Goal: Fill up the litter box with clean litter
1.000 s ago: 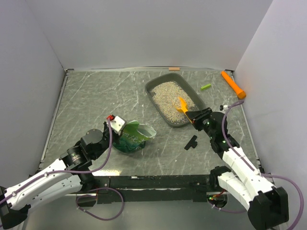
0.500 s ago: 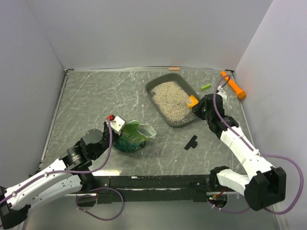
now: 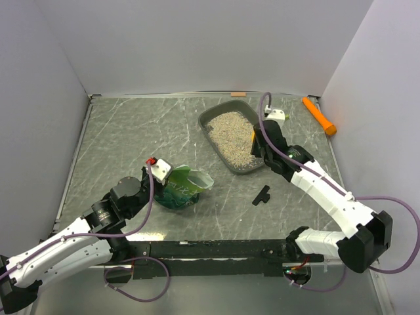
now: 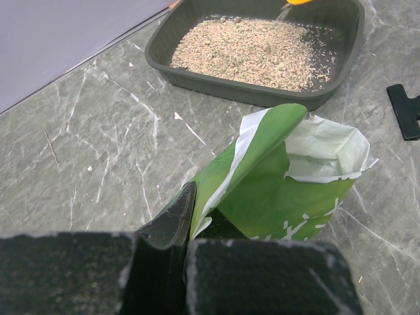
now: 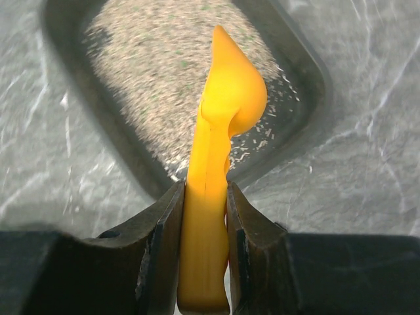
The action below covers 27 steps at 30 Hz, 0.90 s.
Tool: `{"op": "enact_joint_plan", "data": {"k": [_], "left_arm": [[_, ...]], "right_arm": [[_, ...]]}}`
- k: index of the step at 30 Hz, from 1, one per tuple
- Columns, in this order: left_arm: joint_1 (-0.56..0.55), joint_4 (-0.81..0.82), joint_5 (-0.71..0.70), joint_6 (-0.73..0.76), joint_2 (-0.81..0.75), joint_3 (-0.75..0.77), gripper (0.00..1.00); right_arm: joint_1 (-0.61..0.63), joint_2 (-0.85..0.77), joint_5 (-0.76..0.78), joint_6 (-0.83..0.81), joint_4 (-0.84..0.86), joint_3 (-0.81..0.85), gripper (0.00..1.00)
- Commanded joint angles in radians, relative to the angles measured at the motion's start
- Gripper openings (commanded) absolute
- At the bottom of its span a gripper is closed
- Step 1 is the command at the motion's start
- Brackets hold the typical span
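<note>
Over the last second the right end effector [image 5: 207,197], clamped on the scoop [image 5: 226,98], swung from the box's [image 3: 209,118] near corner to above its right rim. Litter [image 3: 233,134] covers most of the box, far-right on the worktop [image 3: 131,144]. Left end effector [image 4: 186,213] pinches the bag [image 4: 275,190] edge. Scoop looks emptied; filling seems nearly done.

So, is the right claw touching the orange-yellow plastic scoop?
Touching. The right wrist view shows the right claw clamped on both sides of the handle of the orange-yellow plastic scoop.

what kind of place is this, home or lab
Probably a robot test cell: plain white walls box in a marbled table, two arms are bolted to its edge, and a litter box sits as a prop.
</note>
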Motion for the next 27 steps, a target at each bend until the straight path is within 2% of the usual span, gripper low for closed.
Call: {"op": "enact_joint_plan", "data": {"k": [1,11,16,18,22,27], "left_arm": [[-0.002,-0.012,-0.038,-0.024,-0.007,0.042,0.01],[0.0,-0.015,-0.035,-0.026,-0.012,0.043,0.01],[0.0,-0.016,-0.038,-0.024,-0.012,0.043,0.01],[-0.002,-0.015,-0.038,-0.024,-0.01,0.043,0.01],[0.0,-0.018,-0.038,-0.021,-0.007,0.045,0.01],[0.0,-0.016,-0.041,-0.018,-0.015,0.042,0.01]], "right_arm": [[0.067,-0.026,0.089,-0.098,-0.084,0.133,0.0],[0.142,-0.106,-0.087,-0.173,-0.251,0.271,0.0],[0.15,-0.215,-0.386,-0.173,-0.25,0.277,0.0],[0.148,-0.232,-0.443,-0.177,-0.279,0.296,0.0],[0.148,-0.235,-0.661,-0.172,-0.332,0.326,0.0],[0.148,-0.258,-0.79,-0.147,-0.359,0.311,0.0]]}}
